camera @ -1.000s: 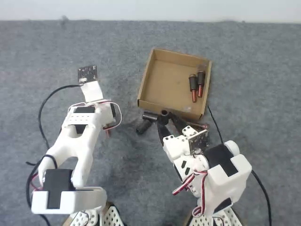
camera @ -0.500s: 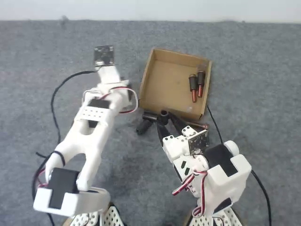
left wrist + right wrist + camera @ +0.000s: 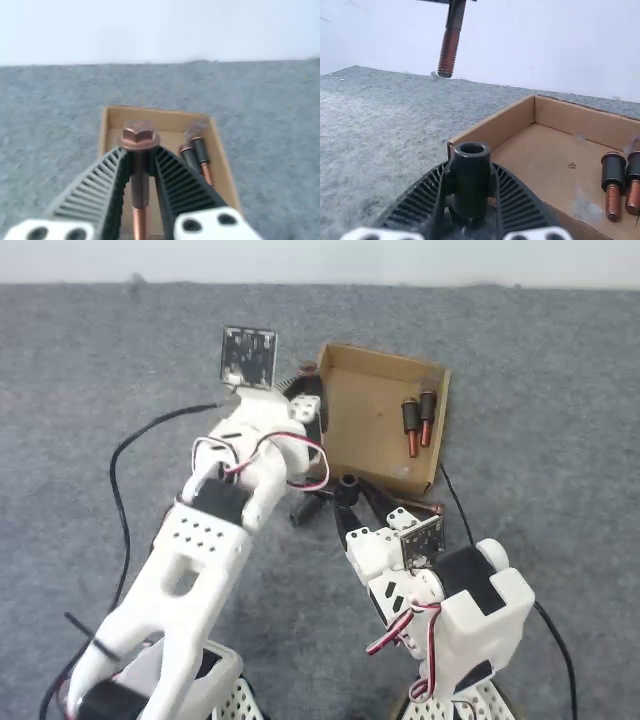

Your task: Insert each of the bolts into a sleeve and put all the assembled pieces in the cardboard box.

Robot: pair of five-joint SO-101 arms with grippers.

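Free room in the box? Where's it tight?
Box floor is bare from its left wall to the two sleeved bolts at the right wall. Crowded: outside the near wall, right tool gripping a sleeve; by the left wall, left tool holding a bolt.

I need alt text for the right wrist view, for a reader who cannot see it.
The right hand grips a black sleeve upright, its bore facing up. A copper bolt hangs farther off, threads down, and the cardboard box beyond the hand holds two assembled pieces.
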